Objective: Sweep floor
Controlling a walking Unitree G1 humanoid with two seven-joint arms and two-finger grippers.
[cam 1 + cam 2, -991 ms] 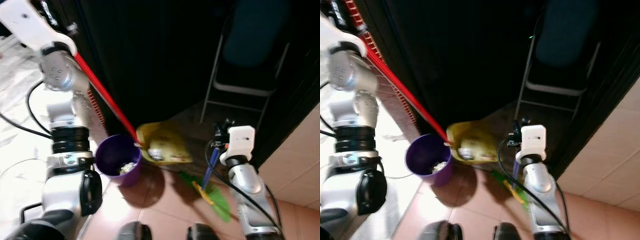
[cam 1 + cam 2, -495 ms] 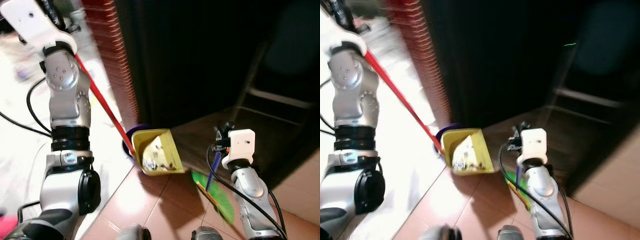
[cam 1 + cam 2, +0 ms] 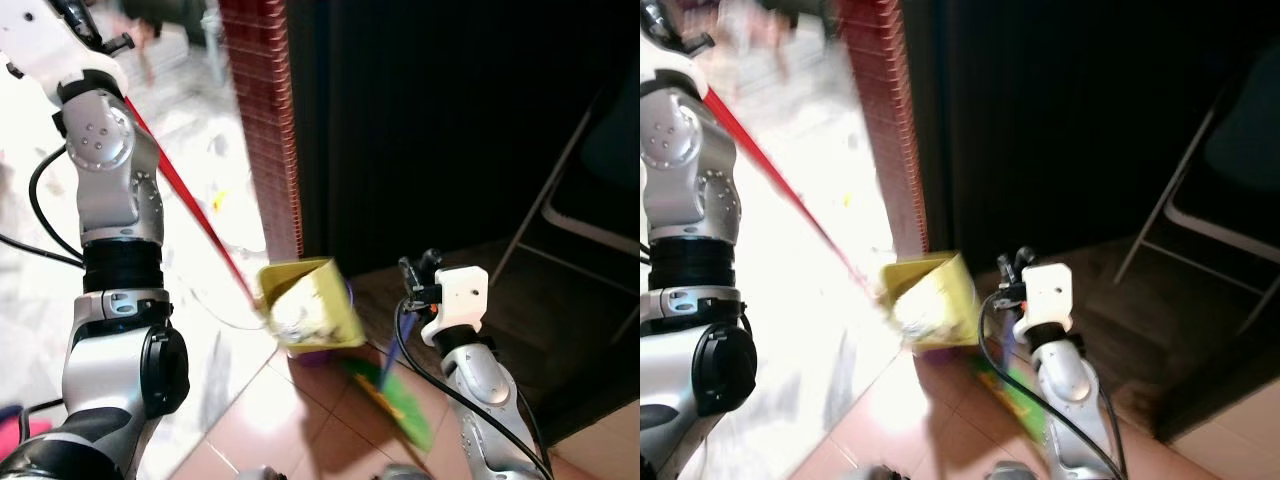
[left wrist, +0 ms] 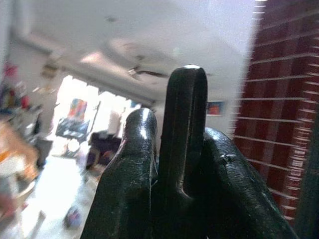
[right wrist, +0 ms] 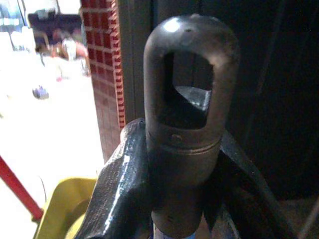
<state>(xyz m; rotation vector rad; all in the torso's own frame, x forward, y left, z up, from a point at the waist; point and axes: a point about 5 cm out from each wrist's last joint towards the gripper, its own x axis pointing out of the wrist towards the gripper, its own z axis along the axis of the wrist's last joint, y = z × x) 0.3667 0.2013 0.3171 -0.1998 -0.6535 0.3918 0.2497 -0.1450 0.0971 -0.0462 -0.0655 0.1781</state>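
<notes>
Carrying the yellow dustpan [image 3: 308,305] by its long red handle [image 3: 185,195], your left gripper [image 4: 172,164] is clenched around the handle's black top end, up near the robot's left shoulder. The pan hangs low in front of the robot, beside the foot of the red brick pillar [image 3: 262,120], with pale crumpled litter [image 3: 295,318] lying in it. A sliver of purple under the pan may be the purple bin [image 3: 318,355], though blur makes that uncertain.

To do this step well, keep the pan's open mouth tilted upward so the litter stays seated. The red handle is long and slanted, so any twist at the wrist will swing the pan widely; move it slowly and hold the wrist steady. If you mean to tip the litter out, bring the pan's lip squarely over the receptacle first.

Your right gripper [image 5: 187,164] is closed on the dark, eyelet-ended handle of the broom [image 3: 385,385]. The green bristles trail on the reddish tiles [image 3: 300,430] just below the pan. Keep them low and clear of the pan so they don't knock it.

The head views give you the layout: pan, pillar, broom head, and a folding chair [image 3: 590,200] in the dark recess to the right. They are somewhat blurred but show the right gripper's hold. The wrist views bear that out, showing black fingers [image 4: 134,174] pressed against each handle. The right wrist view also catches the pan's yellow edge and the red handle, with a bright room behind them.
</notes>
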